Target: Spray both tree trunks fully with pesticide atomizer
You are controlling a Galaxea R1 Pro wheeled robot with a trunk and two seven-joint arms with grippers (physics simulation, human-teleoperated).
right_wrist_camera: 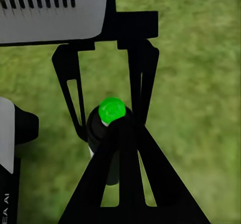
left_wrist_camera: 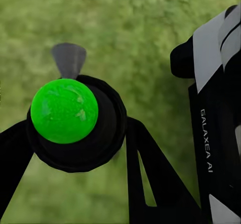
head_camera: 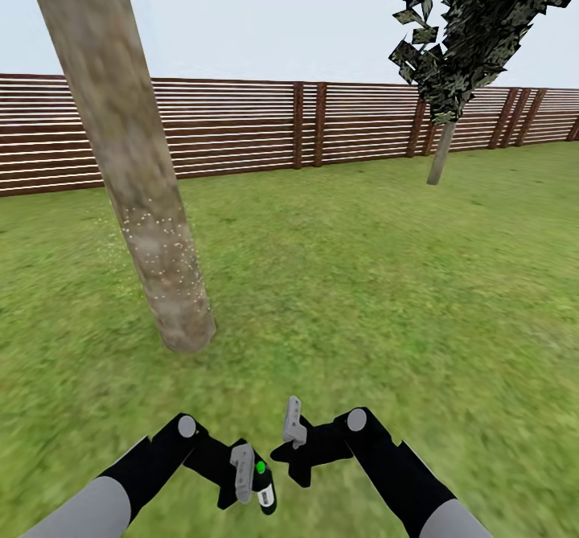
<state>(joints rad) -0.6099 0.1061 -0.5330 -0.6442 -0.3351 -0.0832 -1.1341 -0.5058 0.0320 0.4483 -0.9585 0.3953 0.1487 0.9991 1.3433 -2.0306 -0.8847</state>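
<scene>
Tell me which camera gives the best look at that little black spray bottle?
The left wrist view: the pesticide atomizer looms large between the left gripper's fingers, green spot facing the camera. The right wrist view shows it smaller, partly hidden; the head view shows it tiny, low down.

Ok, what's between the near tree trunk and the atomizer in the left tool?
Only bare grass, as the head view shows. The left tool holds the atomizer low, short of the near trunk, which carries white specks.
</scene>
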